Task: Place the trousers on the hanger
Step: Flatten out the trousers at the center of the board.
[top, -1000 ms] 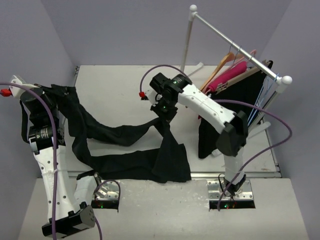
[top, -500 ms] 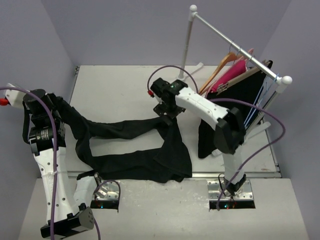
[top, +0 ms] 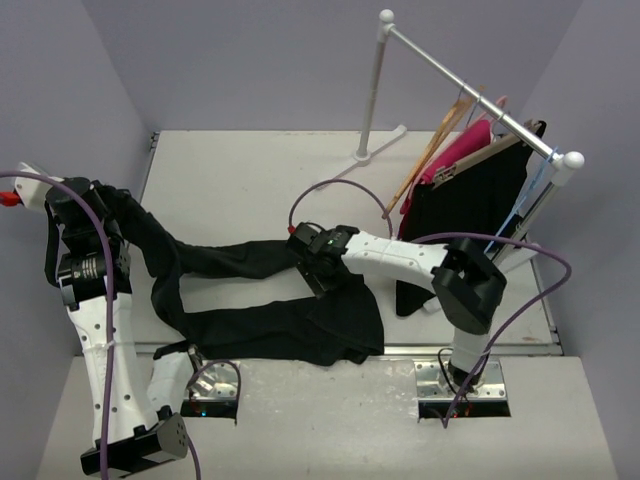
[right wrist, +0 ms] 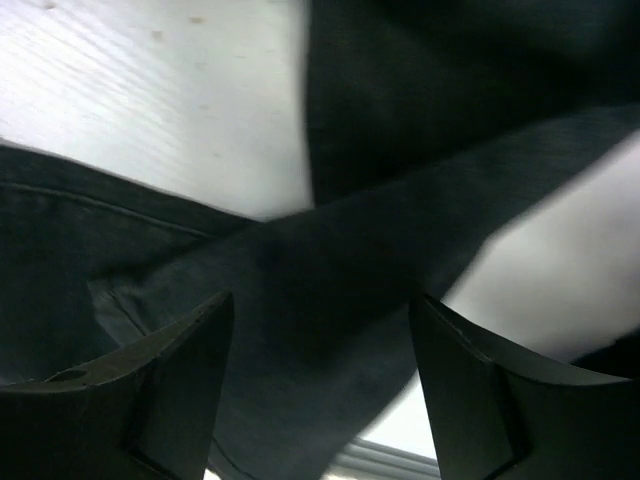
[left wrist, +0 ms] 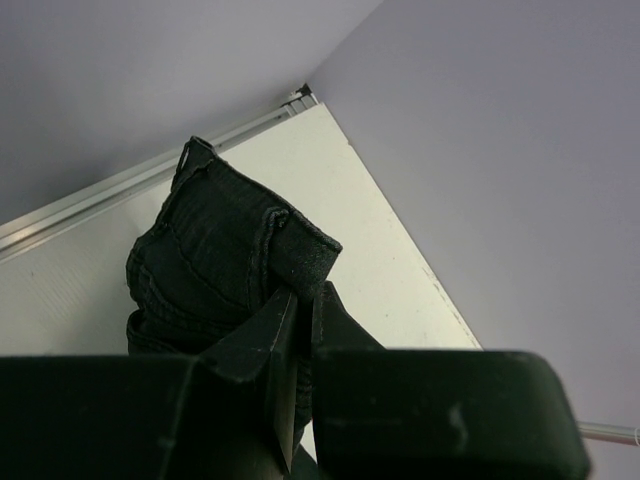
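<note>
The black trousers [top: 250, 290] lie across the table, both legs stretched from the left edge to a heap near the front middle. My left gripper [top: 95, 205] is raised at the far left and is shut on the trousers' waistband [left wrist: 230, 245], with fabric pinched between its fingers [left wrist: 275, 330]. My right gripper [top: 316, 268] is open and low over the trousers, with dark fabric [right wrist: 330, 270] lying below and between its spread fingers [right wrist: 170, 370]. The tan wooden hanger [top: 425, 160] hangs empty on the rail at the back right, apart from both grippers.
A white clothes rack with a silver rail [top: 470, 92] stands at the back right. On it hang a magenta-pink garment [top: 462, 148], a black garment on a flat wooden hanger [top: 470, 215] and a thin blue hanger [top: 530, 195]. The table's front edge [top: 470, 350] runs just behind the arm bases.
</note>
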`<state>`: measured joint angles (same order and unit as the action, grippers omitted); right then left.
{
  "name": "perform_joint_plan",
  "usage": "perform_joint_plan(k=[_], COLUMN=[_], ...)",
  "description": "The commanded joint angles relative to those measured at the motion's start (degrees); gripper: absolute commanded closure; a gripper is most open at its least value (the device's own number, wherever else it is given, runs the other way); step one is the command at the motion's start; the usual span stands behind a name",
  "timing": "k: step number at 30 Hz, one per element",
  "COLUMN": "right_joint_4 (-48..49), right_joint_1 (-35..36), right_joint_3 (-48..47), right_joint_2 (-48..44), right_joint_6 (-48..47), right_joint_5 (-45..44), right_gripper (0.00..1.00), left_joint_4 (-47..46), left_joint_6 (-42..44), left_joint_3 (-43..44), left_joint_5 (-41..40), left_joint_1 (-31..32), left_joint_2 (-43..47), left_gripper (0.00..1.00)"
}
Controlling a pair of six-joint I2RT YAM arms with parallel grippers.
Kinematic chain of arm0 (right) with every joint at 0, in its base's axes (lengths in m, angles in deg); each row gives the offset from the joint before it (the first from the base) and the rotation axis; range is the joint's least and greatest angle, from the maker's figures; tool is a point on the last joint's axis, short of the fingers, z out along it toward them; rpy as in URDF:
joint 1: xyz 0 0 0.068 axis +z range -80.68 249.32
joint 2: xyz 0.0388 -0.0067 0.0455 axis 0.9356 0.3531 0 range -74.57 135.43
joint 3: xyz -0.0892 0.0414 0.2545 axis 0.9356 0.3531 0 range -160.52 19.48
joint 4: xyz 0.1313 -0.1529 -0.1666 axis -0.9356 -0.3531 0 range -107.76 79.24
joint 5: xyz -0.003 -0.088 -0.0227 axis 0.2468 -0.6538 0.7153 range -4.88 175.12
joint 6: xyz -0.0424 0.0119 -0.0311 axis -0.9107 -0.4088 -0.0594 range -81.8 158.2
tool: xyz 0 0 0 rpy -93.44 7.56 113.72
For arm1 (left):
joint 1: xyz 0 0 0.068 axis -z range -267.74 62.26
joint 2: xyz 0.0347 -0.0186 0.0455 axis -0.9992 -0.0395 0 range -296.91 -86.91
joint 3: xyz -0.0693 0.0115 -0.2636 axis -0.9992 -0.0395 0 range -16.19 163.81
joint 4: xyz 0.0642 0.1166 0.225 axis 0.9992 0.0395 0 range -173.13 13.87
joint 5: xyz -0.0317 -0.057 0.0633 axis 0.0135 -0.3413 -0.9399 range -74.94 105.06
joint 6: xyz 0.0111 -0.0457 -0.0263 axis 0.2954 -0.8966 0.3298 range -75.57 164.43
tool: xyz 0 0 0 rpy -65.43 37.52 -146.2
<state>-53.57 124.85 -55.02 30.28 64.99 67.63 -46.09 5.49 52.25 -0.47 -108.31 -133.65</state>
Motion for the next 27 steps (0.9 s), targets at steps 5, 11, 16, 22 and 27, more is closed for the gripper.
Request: perform_joint_plan(k=[5, 11, 16, 22, 27], right_joint_4=[4.22, 2.32, 0.94, 0.61, 1.16], right_joint_1=[10.12, 12.38, 14.99, 17.51, 17.59], right_joint_3=[-5.11, -4.18, -3.63, -3.56, -2.31], right_joint_2=[6.23, 9.52, 8.82, 7.38, 7.02], right_joint_6=[7.93, 9.56, 10.61, 9.84, 7.67], right_joint_5=[-5.07, -4.62, -9.09, -11.08, -10.55], right_gripper=[0.31, 0.41, 0.41, 0.41, 0.49], left_joint_4=[-8.29, -9.64, -10.52, -11.19, -11.29], left_joint_6=[1.33, 1.79, 2.01, 2.64, 2.73], left_joint_3=[-0.94, -2.09, -2.71, -3.32, -2.97], left_joint_5=[2.69, 4.35, 5.72, 6.47, 7.17], left_joint_1=[0.45, 0.54, 0.47, 0.52, 0.54], left_joint_2=[0.69, 0.58, 0.5, 0.52, 0.34], left_gripper=[0.98, 0.98, 0.98, 0.98, 0.98])
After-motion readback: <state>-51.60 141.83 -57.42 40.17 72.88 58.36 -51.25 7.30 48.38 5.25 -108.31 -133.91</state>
